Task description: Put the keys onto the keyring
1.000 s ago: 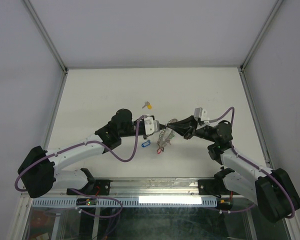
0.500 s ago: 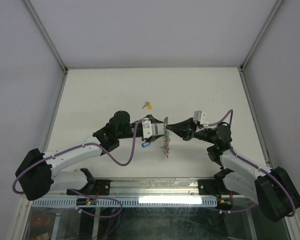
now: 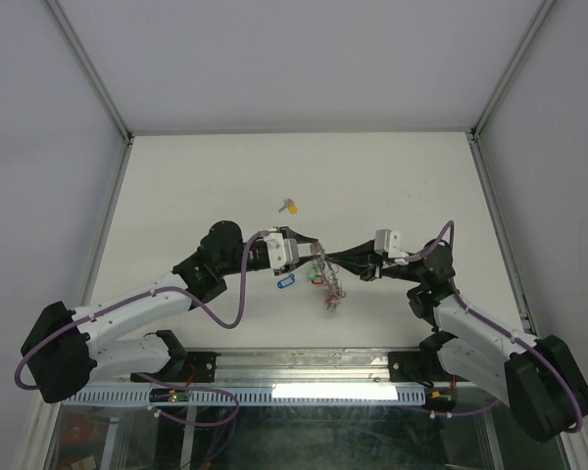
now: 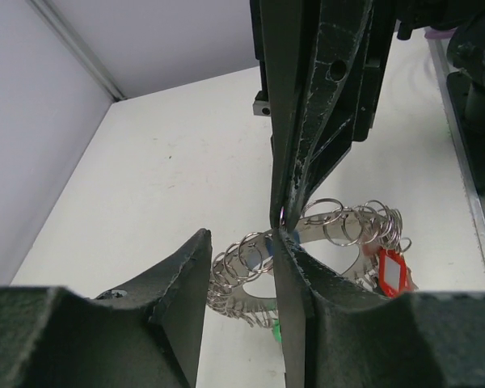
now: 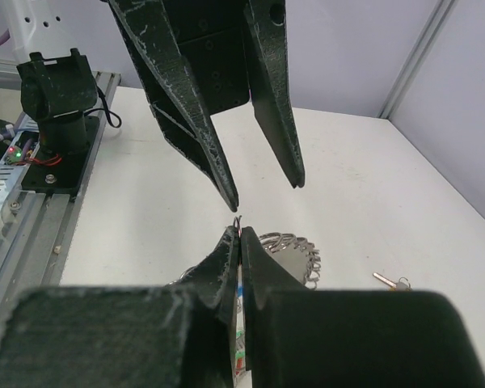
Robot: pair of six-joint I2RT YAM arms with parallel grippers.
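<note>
Left gripper: scuffed matte-black fingers parted, released beside the ring.
Blue-tagged silver key: lies on white table.
Yellow-tagged silver key: farther back, alone.
Large silver metal keyring: between grippers, fringed with wire loops.
Right gripper: clenched on keyring's thin edge.

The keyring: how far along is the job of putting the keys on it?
Neither key looks threaded yet: the yellow-tagged key and the blue-tagged key lie apart from the keyring. In hand: the right gripper is shut on the keyring, the left gripper open beside it. Left: pick up and thread both keys.
</note>
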